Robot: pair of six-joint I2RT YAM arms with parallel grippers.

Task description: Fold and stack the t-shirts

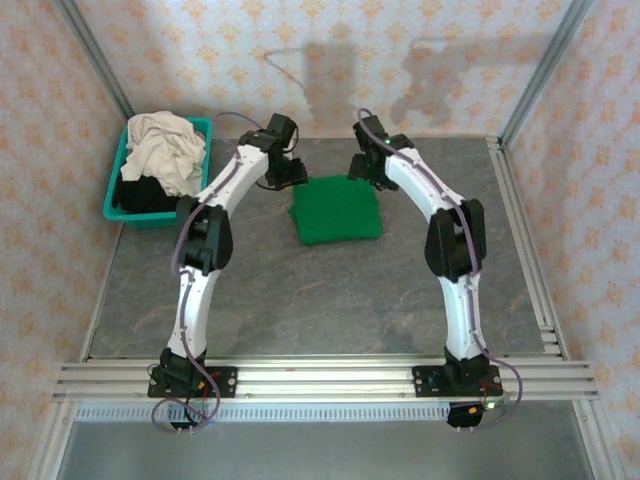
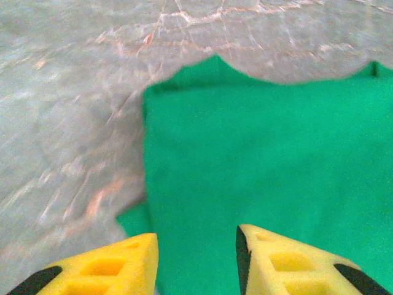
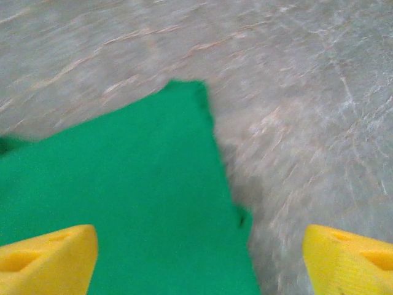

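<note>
Green t-shirt (image 1: 337, 211), folded square

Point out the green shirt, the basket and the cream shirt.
green shirt (image 1: 336, 210), top view, middle of the folded cloth
basket (image 1: 140, 220), top view, near wall
cream shirt (image 1: 165, 150), top view, crumpled middle

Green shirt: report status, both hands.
Green shirt folded on table, not held. Left hand open over its edge. Right hand open wide over its corner. Cream shirt, black shirt in basket.
</note>
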